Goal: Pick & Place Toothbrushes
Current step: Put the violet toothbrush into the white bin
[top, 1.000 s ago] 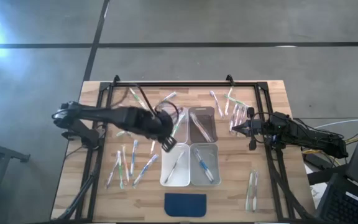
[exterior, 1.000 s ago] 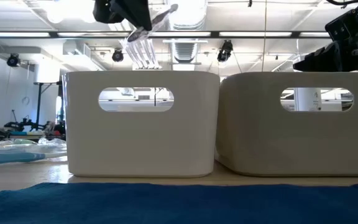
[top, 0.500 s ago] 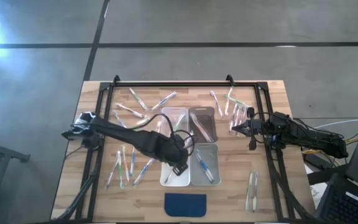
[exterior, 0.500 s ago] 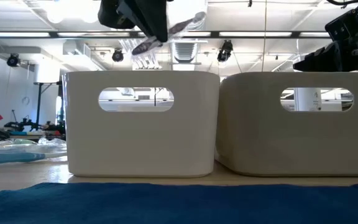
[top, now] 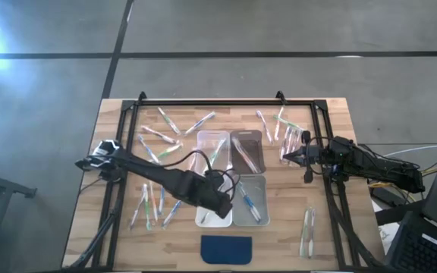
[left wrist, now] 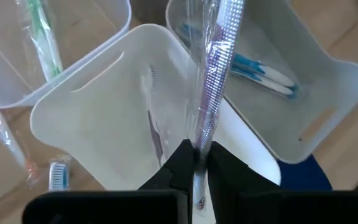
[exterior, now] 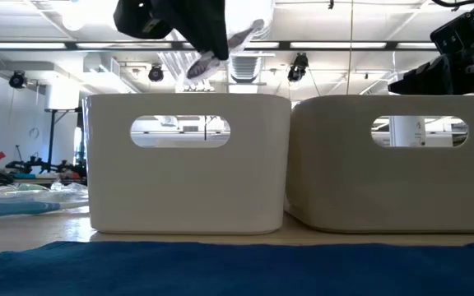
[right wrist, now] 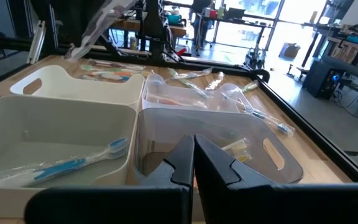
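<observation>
My left gripper [top: 223,206] hangs over the near-left white bin [top: 205,218], shut on a clear-wrapped toothbrush [left wrist: 215,74]; the low view shows the gripper [exterior: 206,59] and the toothbrush [exterior: 235,43] above the bin's rim. One toothbrush [left wrist: 155,127] lies inside that bin. The near-right white bin [top: 250,202] holds blue-accented toothbrushes [left wrist: 263,68]. A clear bin and a brown-tinted bin stand behind them. My right gripper [top: 285,157] waits, shut and empty, right of the bins; its own view shows its fingers closed together [right wrist: 194,149]. My left gripper pinches the wrapped toothbrush near one end [left wrist: 199,148] between its two fingers. The fingers point slanting down over the bin. The toothbrush sticks out past the fingertips, tilted, lifted clear of the bin.
Loose wrapped toothbrushes lie on the wood left of the bins [top: 154,201], along the far side [top: 180,125], at the far right [top: 283,129] and near right [top: 307,231]. A dark blue pad [top: 226,249] lies at the near edge. A black frame [top: 211,101] borders the table.
My left gripper has carried the toothbrush from beside the far-left clear bin toward the table's near edge and a little right, ending over the near-left white bin. The toothbrush stays in the shut fingers and has tipped somewhat.
</observation>
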{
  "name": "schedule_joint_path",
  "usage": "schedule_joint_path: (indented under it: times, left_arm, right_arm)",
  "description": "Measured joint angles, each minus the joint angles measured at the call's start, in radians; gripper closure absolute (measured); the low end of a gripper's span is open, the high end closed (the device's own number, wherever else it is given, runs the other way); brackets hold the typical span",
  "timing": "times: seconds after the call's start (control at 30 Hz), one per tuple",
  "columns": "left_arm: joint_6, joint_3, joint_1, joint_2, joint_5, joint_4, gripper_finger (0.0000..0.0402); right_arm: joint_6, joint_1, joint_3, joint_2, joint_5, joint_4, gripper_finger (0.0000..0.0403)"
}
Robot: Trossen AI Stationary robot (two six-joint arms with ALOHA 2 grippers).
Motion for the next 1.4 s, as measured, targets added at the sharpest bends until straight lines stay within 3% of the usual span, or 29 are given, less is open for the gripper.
schedule_joint_path:
  times: [0.57, 0.83, 1.4]
  left_arm:
    - [-0.053, -0.002, 0.013, 0.154, 0.157, 0.032, 0.0374]
    - [-0.050, -0.005, 0.019, 0.168, 0.196, -0.024, 0.0374]
    - [-0.047, -0.129, 0.041, 0.168, 0.306, 0.051, 0.0374]
  right_arm:
    - [0.000, 0.000, 0.000, 0.000, 0.000, 0.000, 0.0394]
    - [0.000, 0.000, 0.000, 0.000, 0.000, 0.000, 0.0394]
    - [0.000, 0.000, 0.000, 0.000, 0.000, 0.000, 0.0394]
